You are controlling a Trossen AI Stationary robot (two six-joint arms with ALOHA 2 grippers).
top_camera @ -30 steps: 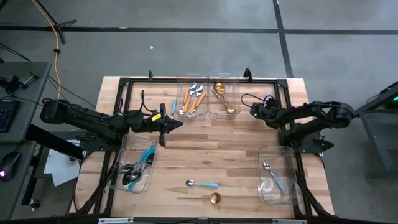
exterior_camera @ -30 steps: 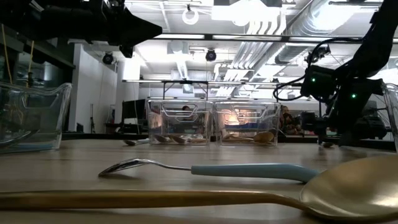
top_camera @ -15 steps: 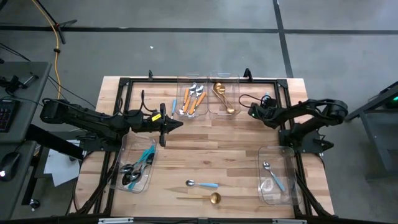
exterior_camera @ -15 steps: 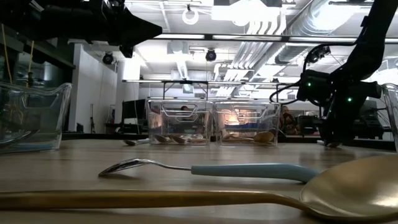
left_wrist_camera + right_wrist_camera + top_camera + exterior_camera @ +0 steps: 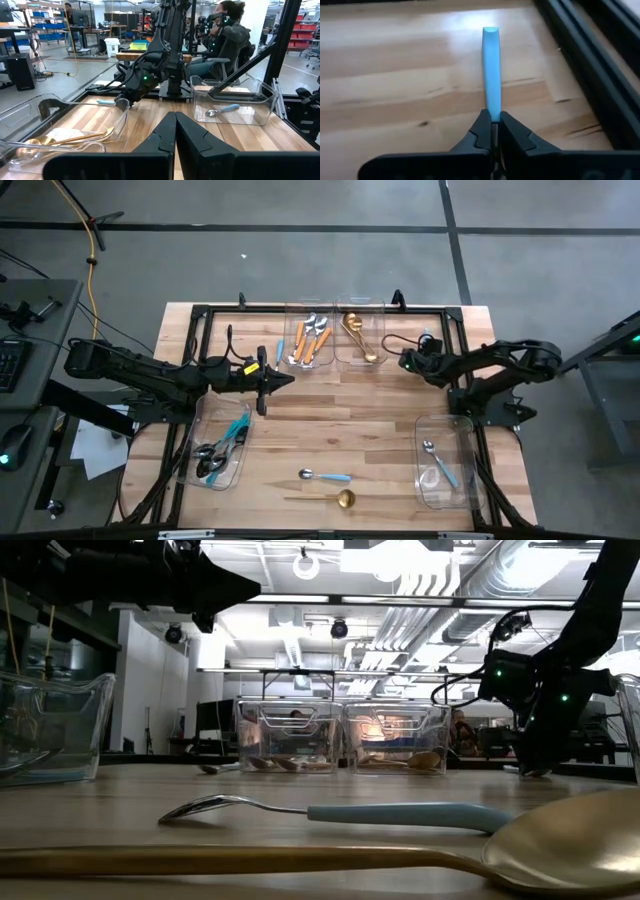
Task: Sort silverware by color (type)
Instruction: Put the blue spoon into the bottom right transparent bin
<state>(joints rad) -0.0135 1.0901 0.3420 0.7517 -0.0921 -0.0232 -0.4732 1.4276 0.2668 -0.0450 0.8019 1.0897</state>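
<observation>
Left gripper [image 5: 288,379] hangs over the table [image 5: 320,430] left of centre, above board level, fingers pressed together with nothing between them; left wrist view confirms. Below it the left bin [image 5: 218,448] holds dark-headed spoons with blue handles [image 5: 222,450]. Back edge, two clear bins side by side: left one [image 5: 310,335] has silver heads with orange handles [image 5: 312,340], one blue handle on the wood just left of it; right one [image 5: 362,332] has the gold spoons [image 5: 358,335]. Front centre, loose on the wood: silver spoon with light-blue handle [image 5: 326,476], and just in front of it a gold spoon [image 5: 335,499] lying across. Right gripper [image 5: 405,361] is down at the table just right of the gold bin, fingers [image 5: 481,132] pinched onto a light-blue handle [image 5: 491,70] that lies flat on the wood beside the black frame rail [image 5: 590,65]; its head end isn't visible. Right bin [image 5: 445,462] near the front right holds one silver spoon with light-blue handle [image 5: 438,462]
</observation>
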